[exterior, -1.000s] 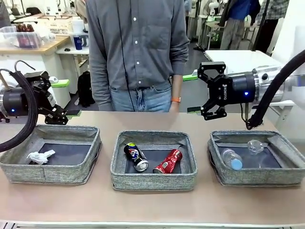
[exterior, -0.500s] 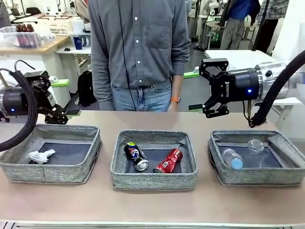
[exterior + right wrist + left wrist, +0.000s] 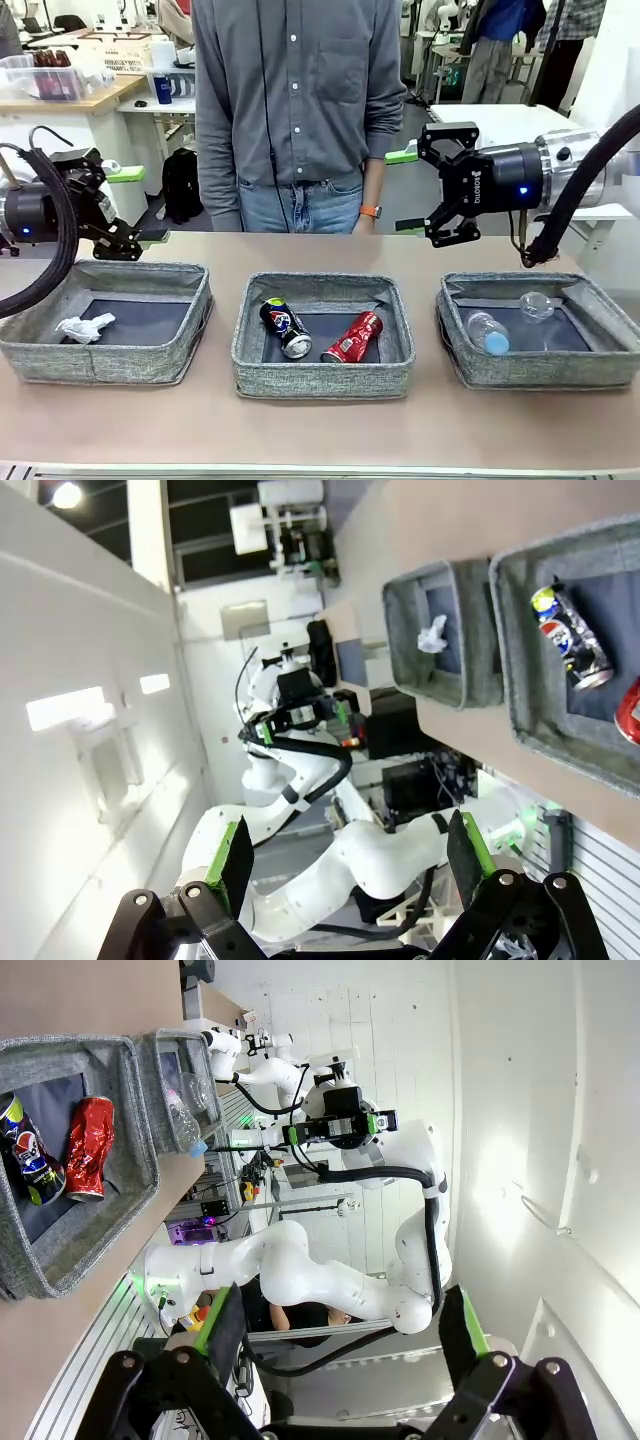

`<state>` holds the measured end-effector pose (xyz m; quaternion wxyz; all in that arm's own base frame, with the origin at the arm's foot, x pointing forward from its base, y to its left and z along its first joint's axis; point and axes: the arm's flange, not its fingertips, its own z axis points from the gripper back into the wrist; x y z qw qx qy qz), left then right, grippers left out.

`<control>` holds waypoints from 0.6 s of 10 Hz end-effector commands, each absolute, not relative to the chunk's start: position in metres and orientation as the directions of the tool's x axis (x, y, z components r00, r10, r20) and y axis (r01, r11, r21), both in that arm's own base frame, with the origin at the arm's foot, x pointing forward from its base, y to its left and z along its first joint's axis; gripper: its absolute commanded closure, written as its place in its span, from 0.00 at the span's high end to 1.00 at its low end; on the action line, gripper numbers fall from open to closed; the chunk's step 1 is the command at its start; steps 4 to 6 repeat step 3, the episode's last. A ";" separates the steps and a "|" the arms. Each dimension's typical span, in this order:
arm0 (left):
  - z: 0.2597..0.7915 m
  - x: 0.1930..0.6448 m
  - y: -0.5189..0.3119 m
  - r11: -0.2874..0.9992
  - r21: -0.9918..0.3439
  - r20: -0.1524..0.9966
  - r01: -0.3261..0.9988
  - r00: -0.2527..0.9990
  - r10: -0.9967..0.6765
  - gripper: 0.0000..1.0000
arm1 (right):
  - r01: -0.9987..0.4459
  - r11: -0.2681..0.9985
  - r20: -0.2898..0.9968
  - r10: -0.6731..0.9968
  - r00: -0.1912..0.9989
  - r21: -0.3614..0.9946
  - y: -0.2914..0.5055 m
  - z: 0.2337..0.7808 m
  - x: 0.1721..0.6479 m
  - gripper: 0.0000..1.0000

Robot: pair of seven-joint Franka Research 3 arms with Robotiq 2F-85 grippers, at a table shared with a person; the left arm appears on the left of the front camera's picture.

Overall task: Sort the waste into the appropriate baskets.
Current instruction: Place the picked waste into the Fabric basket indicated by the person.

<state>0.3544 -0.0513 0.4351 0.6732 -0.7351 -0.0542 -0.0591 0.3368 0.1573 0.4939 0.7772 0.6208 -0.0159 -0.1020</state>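
A: What are the baskets like?

B: Three low rectangular bins of grey woven fabric stand in a row on the tan table (image 3: 320,430), with soft rolled rims and dark flat bottoms. The left basket (image 3: 105,362) holds a crumpled white paper wad (image 3: 84,328) near its left wall.

A: And the middle one?

B: The middle basket (image 3: 323,380) holds two cans lying on their sides, close together. The dark blue soda can (image 3: 286,328) is smooth with a silver end; the red soda can (image 3: 353,338) to its right looks dented and crinkled.

A: The right basket?

B: The right basket (image 3: 540,370) holds a clear blue-capped bottle (image 3: 487,334) lying flat and, behind it, a clear plastic cup (image 3: 538,304) on its side.

A: Where are the arms?

B: Both hang above the table, holding nothing. The left gripper (image 3: 140,207) sits over the far edge of the left basket, its green-padded fingers spread apart. The right gripper (image 3: 405,192) is raised above the gap between the middle and right baskets, jaws wide and empty.

A: Anyone across the table?

B: A person in a grey buttoned shirt (image 3: 298,100) and jeans stands behind the middle basket.
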 end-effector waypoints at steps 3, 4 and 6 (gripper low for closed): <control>0.438 0.349 -0.055 -0.102 -0.983 0.151 0.152 0.988 0.014 1.00 | 0.124 0.212 -0.089 -0.171 0.981 0.969 0.155 0.493 0.335 1.00; 0.438 0.349 -0.055 -0.102 -0.983 0.151 0.152 0.988 0.014 1.00 | 0.124 0.212 -0.089 -0.171 0.981 0.969 0.155 0.493 0.335 1.00; 0.438 0.349 -0.055 -0.102 -0.983 0.151 0.152 0.988 0.014 1.00 | 0.124 0.212 -0.089 -0.171 0.981 0.969 0.155 0.493 0.335 1.00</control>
